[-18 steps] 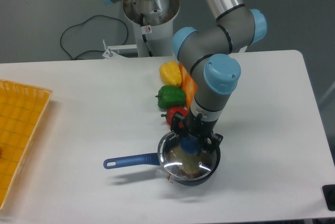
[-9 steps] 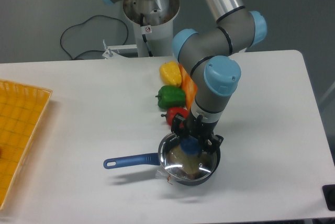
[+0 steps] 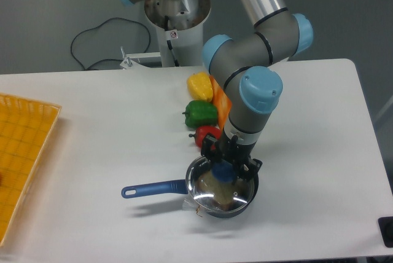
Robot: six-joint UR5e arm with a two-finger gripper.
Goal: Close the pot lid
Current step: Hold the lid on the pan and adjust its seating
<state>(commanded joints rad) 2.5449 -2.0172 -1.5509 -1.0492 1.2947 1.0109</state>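
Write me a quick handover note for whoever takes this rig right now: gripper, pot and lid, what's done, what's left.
Gripper: down over the pot, fingers on either side of the lid's blue knob; it looks shut on the knob.
Pot: near the front of the table, blue handle pointing to the camera's left.
Pot lid: lying over the pot's opening, seemingly a bit tilted; whether it is fully seated cannot be told.
Done: lid brought onto the pot.
Left: confirm it sits flat, release the knob, lift the arm clear.
Nearby: red, green and yellow peppers just behind the pot.
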